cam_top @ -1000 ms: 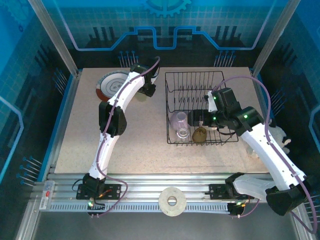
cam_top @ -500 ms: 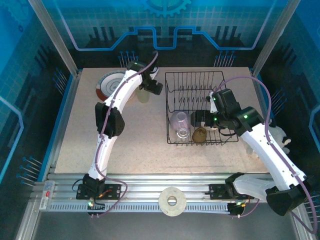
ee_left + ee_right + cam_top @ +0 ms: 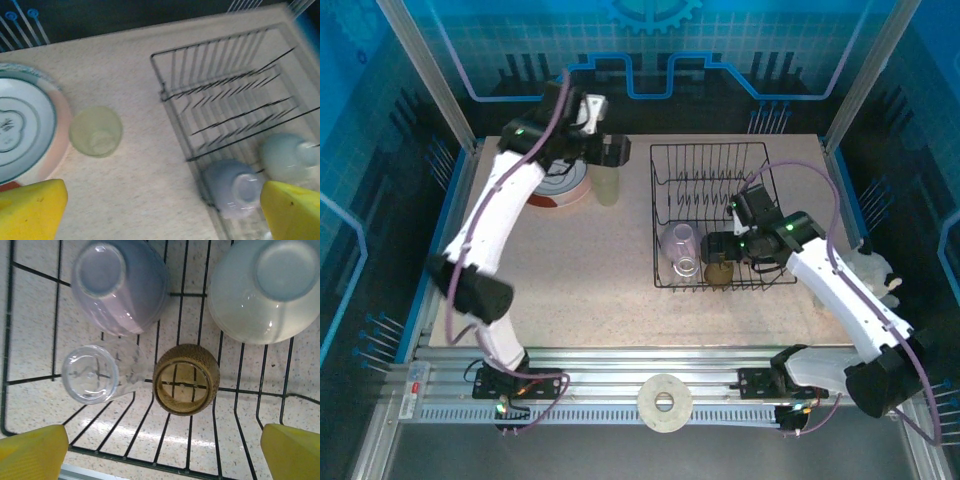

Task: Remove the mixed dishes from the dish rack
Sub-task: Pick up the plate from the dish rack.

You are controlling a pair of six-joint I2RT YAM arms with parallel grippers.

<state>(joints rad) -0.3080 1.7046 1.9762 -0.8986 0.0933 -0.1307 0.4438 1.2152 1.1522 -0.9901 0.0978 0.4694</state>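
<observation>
From here I see a speckled beige tabletop [image 3: 590, 270]. The black wire dish rack [image 3: 710, 145] sits right of centre. At the far left lies a short stack of plates [image 3: 568, 190], and a pale yellow-green cup [image 3: 608, 186] stands upright just beside it, between plates and rack.
</observation>
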